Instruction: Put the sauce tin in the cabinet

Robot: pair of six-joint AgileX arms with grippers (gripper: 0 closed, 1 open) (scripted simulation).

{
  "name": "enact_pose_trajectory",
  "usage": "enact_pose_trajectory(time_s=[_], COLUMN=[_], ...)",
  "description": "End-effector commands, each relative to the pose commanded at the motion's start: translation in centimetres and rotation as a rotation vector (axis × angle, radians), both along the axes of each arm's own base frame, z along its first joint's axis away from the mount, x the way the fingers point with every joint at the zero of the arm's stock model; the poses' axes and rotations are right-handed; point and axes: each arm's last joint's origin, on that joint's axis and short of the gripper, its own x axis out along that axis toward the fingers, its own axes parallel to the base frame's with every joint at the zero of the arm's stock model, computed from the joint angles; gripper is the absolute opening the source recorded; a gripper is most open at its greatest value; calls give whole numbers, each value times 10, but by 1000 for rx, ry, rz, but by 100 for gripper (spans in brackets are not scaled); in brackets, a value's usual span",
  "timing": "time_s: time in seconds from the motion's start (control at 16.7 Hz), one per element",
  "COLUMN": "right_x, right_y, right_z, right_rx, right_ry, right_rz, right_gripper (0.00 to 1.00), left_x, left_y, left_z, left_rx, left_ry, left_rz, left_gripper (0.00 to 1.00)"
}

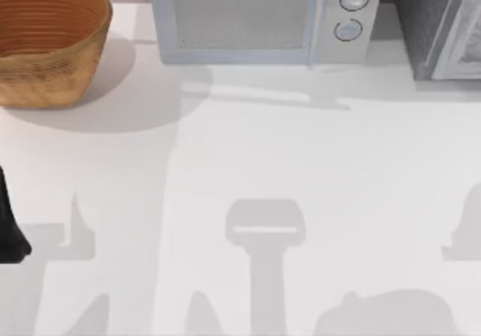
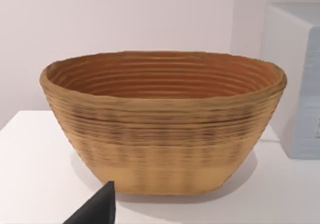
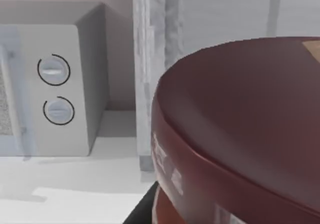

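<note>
The small cylindrical sauce tin [image 3: 240, 134] with its dark maroon lid looms close before the right wrist camera, apparently carried by the right gripper, though I cannot tell how its fingers sit; beyond stands the large speckled grey cabinet [image 1: 440, 24], beside the pale two-knob microwave [image 1: 259, 16], presumably the approach for stowing; the left arm [image 1: 9, 227] idles at the table's left edge, facing the woven brown basket [image 2: 165, 124].

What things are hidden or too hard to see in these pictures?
- Sauce tin: the right wrist view sits so close that the lid blocks the label, cut off by the edges.
- Cabinet: the top view's upper right edge cuts it off; what is inside cannot be told.
- Basket: partly cut by the top view's left edge.
- Left arm: a dark sliver at the top view's left edge.
</note>
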Motion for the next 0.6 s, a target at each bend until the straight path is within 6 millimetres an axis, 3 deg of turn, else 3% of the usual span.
enact_pose_trajectory(time_s=[0.24, 0.6], right_x=[0, 19], right_y=[2, 7], right_z=[37, 155], right_rx=[1, 1], right_ry=[10, 27], right_rz=[5, -13], right_gripper=[0, 0], left_x=[0, 0], left_y=[0, 0], left_z=[0, 0], left_rx=[0, 0], left_ry=[0, 0], left_rz=[0, 0], left_gripper=[100, 100])
